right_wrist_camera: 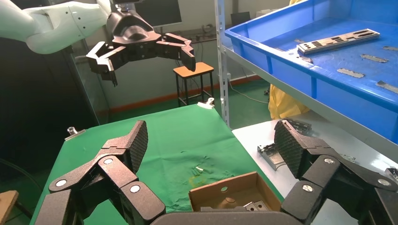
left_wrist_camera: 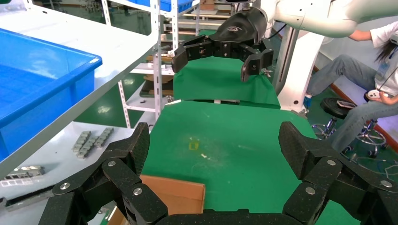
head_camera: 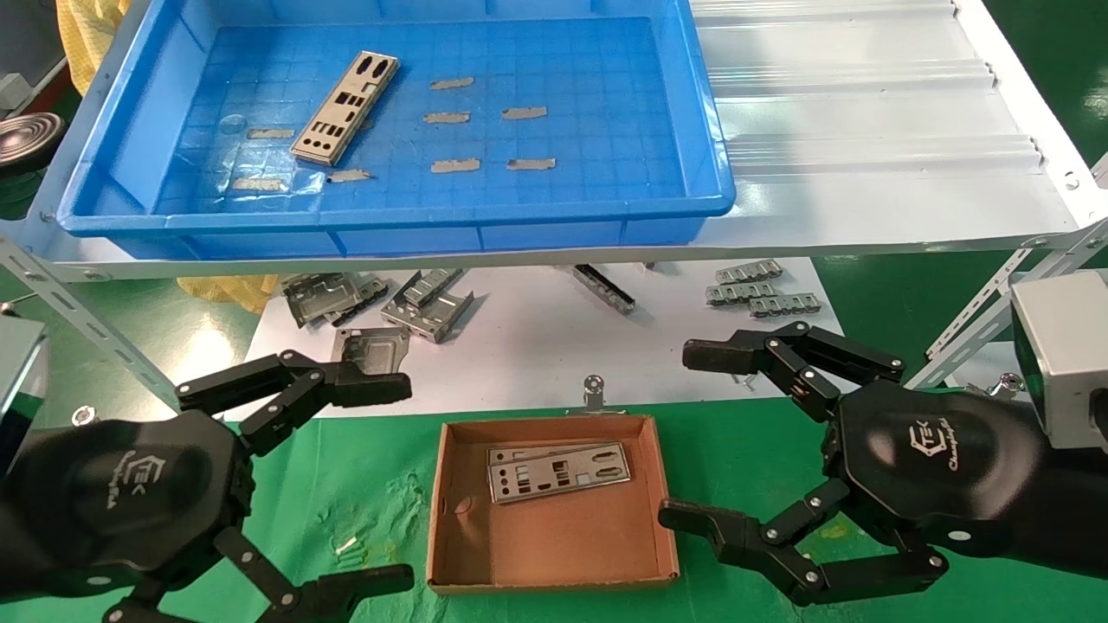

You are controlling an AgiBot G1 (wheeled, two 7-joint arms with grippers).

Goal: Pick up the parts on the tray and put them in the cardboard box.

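one perforated metal plate (head_camera: 346,108) lies tilted on the grid floor of the blue tray (head_camera: 692,130), toward its ten o'clock area, among small grey strips (head_camera: 450,117). the tray sits on a white shelf (head_camera: 866,173) at twelve o'clock. two more plates (head_camera: 558,472) lie overlapped inside the cardboard box (head_camera: 441,519), toward its far wall, on the green surface (head_camera: 363,502). the left gripper (head_camera: 368,484) hangs at nine o'clock of the box, jaws spread wide and empty. the right gripper (head_camera: 692,437) hangs at three o'clock, jaws likewise apart and empty. bent grey brackets (head_camera: 428,303) lie below the shelf.
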